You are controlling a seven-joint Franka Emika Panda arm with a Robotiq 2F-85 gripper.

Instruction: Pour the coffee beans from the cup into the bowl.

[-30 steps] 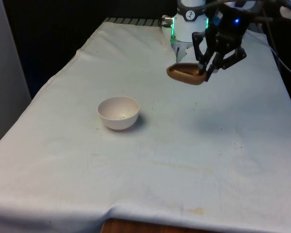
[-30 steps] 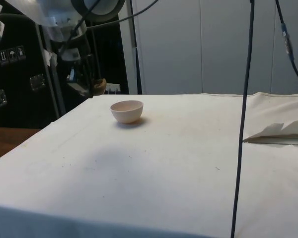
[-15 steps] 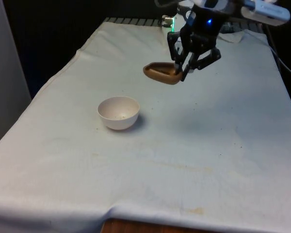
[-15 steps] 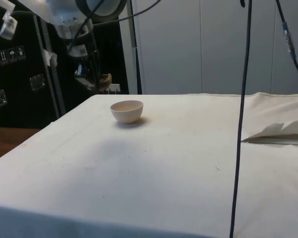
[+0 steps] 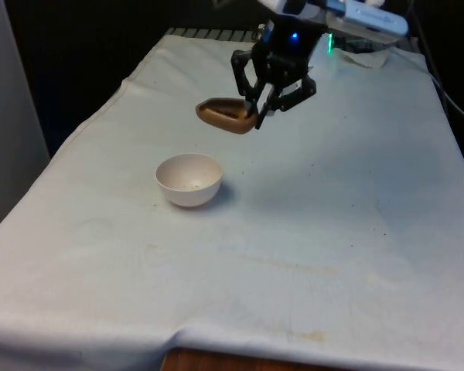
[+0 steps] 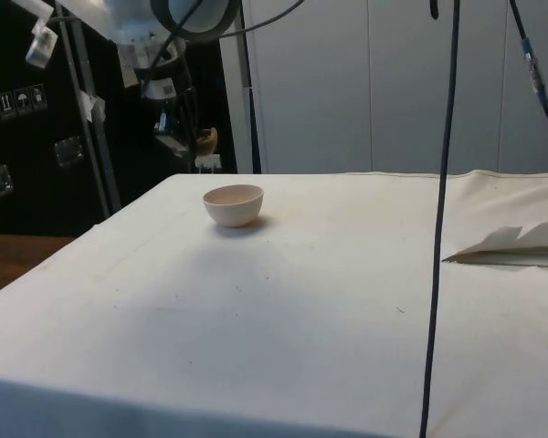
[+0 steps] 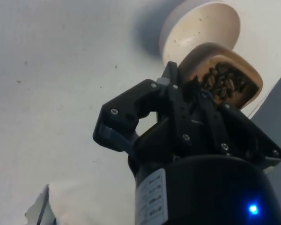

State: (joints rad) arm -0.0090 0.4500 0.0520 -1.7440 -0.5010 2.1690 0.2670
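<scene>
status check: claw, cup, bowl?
Claw shut on brown cup, held in the air. Beans in the cup. Bowl on the cloth, not under the cup yet. Nothing between them.

- White cloth (image 5: 317, 232) covers the table, wrinkled, with faint brownish stains near the near edge in the front view.
- Bare wood of the table (image 5: 216, 362) shows under the cloth's near edge.
- Black curtains (image 5: 100, 46) hang behind the far end.
- Pale panel (image 5: 8, 116) stands at the front view's left.
- Side view: white wall panels (image 6: 374, 82) behind the table, dark cabinets (image 6: 27, 137) beside them carrying small labels.
- Black cables (image 6: 443, 182) hang down across the side view.
- Folded white cloth (image 6: 521, 242) lies at the table's edge.
- Lighting even, soft shadows on the cloth.
</scene>
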